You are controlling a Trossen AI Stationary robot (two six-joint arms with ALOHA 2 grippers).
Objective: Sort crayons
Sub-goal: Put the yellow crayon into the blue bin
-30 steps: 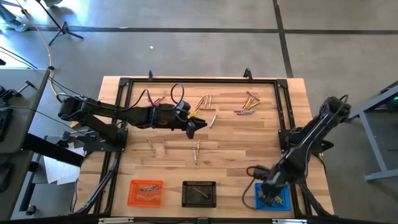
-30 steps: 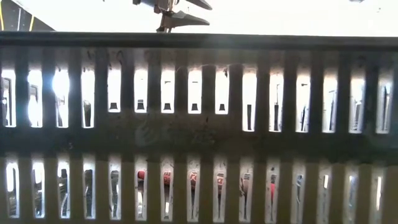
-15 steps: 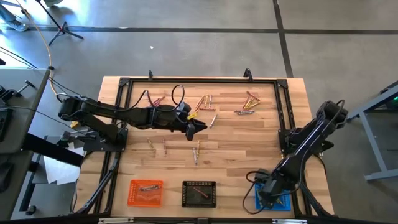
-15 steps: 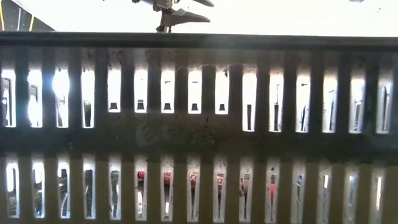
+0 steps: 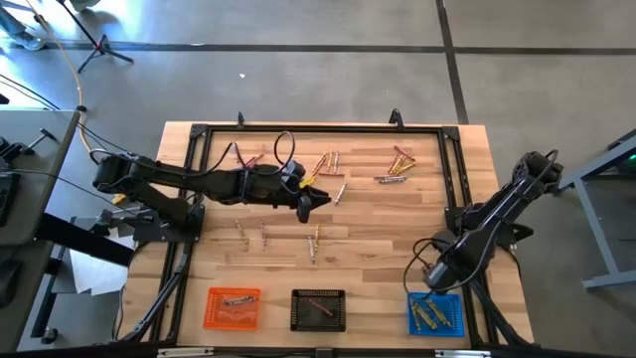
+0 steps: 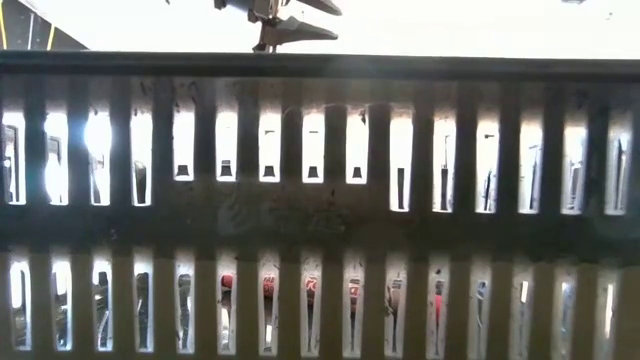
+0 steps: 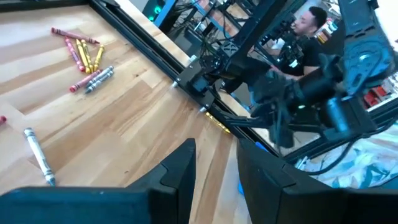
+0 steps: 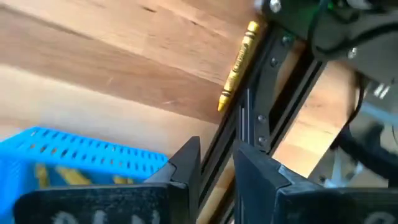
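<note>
Crayons lie scattered on the wooden table (image 5: 388, 234): yellow and red groups at the far side (image 5: 328, 164) (image 5: 398, 157) and several near the middle (image 5: 314, 242). My left gripper (image 5: 316, 200) hovers open and empty over the table's centre; its wrist view shows a crayon cluster (image 7: 84, 57) and a grey crayon (image 7: 38, 155). My right gripper (image 5: 429, 274) hangs open above the table just beyond the blue tray (image 5: 437, 328), holding nothing. In the right wrist view, yellow crayons (image 8: 56, 177) lie in the blue tray (image 8: 74, 152), and one yellow crayon (image 8: 239, 62) lies by the black rail.
An orange tray (image 5: 215, 297) and a black tray (image 5: 318, 296) stand along the near edge. The low view looks through the black tray's slats (image 6: 320, 210) at red crayons (image 6: 310, 290). A black frame (image 5: 452, 189) borders the table. A person (image 7: 305, 25) shows beyond it.
My right gripper has opened and come away from over the blue tray, moving toward the table's middle. The left arm has hardly moved.
</note>
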